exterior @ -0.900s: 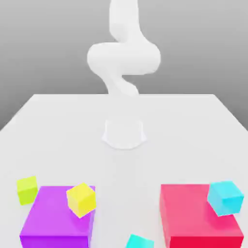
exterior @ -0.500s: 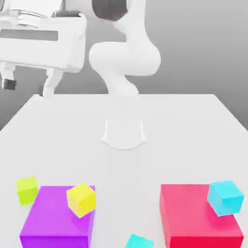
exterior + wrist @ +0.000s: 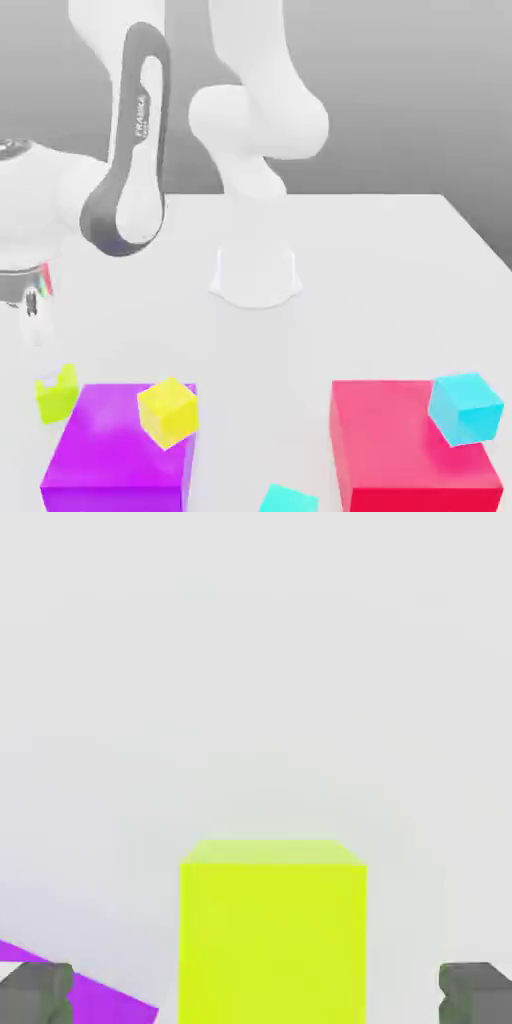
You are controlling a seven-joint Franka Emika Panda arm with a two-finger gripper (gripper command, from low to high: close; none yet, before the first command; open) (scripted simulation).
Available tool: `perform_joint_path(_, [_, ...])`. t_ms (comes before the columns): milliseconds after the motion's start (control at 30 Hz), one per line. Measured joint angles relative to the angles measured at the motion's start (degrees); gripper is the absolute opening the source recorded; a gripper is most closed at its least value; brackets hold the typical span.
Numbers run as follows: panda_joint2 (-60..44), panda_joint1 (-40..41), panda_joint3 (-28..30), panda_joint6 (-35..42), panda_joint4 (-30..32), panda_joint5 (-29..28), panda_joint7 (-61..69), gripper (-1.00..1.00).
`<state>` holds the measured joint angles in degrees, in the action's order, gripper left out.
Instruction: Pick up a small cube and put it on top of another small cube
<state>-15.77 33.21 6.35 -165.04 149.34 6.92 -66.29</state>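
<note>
A small lime cube rests on the white table at the exterior view's left, beside a big purple block. My gripper hangs just above this cube, open, one pale finger showing above it. In the hand view the lime cube stands between the two dark fingertips, apart from both; my gripper holds nothing. A small yellow cube lies tilted on the purple block. One small cyan cube leans on a red block.
Another small cyan cube sits at the near edge between the two big blocks. The arm's round base stands mid-table, and the arm's links arch over the left side. The purple block edges close to one fingertip.
The arm has swung from high at the back left down to the lime cube. The hand now hangs low over it, jaws still open. No cube has moved.
</note>
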Motion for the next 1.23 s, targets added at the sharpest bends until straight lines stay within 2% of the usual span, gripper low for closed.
perform_joint_path(33, [-2.08,0.61,-0.74,-1.67,-0.36,0.64,0.47,0.00])
perform_joint_path(67, [-3.76,1.16,-1.40,-3.03,-0.66,1.11,0.86,-1.00])
perform_joint_path(300, [-3.98,1.38,-1.61,-3.26,-0.69,1.02,0.77,-1.00])
perform_joint_path(500, [6.71,-0.41,0.80,5.53,0.76,-4.05,-2.47,-1.00])
perform_joint_path(733, [6.94,-12.50,-6.97,14.64,-9.48,-10.06,-14.48,-1.00])
perform_joint_path(933, [4.76,-22.58,-14.40,20.07,-16.65,-11.67,-26.67,-1.00])
perform_joint_path(1000, [2.52,-25.20,-16.02,19.98,-17.81,-11.34,-30.74,-1.00])
perform_joint_path(1100, [-3.01,-27.03,-15.31,15.34,-18.30,-12.62,-33.13,-1.00])
perform_joint_path(1133, [-4.69,-27.40,-14.98,13.80,-18.36,-13.14,-33.61,1.00])
perform_joint_path(1233, [-4.69,-27.40,-14.98,13.80,-18.36,-13.14,-33.61,1.00])
